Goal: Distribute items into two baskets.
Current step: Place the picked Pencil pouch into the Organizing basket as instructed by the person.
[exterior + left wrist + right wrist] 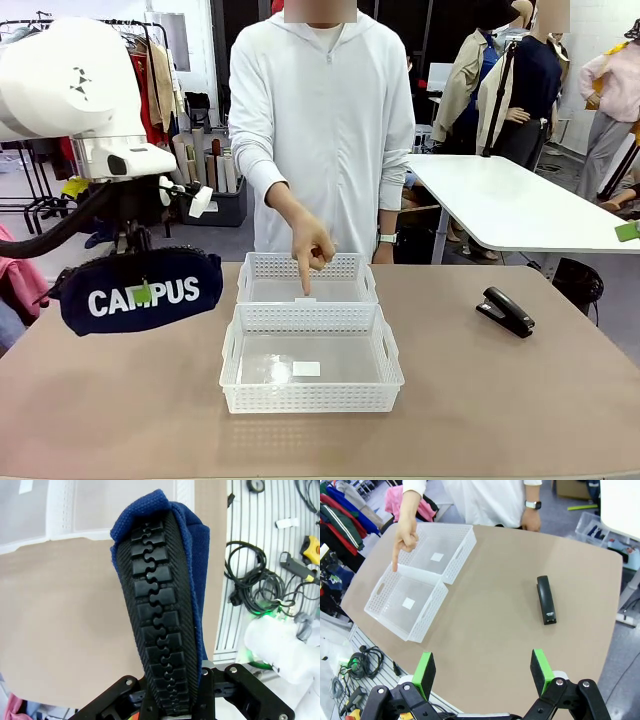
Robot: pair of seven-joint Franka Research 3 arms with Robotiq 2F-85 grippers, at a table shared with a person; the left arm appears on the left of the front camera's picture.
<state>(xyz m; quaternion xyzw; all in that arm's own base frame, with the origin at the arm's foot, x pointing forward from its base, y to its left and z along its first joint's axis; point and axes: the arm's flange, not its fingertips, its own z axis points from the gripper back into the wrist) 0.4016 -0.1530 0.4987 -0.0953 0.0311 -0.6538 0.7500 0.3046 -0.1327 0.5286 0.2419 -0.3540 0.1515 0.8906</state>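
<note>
Our left gripper (143,292) pinches the pouch (185,292), its long axis level; we see the nearer basket (312,398) just to its right.

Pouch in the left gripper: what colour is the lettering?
White "CAMPUS" lettering on the navy pouch; front view shows it best.

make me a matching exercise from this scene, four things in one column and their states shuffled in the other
1. pouch
2. stapler
3. person's hand
4. right gripper

A. open, holding nothing
B. lying on the table
C. held in the air, off the table
D. pointing down at the baskets

Pairs: 1-C, 2-B, 3-D, 4-A
</note>
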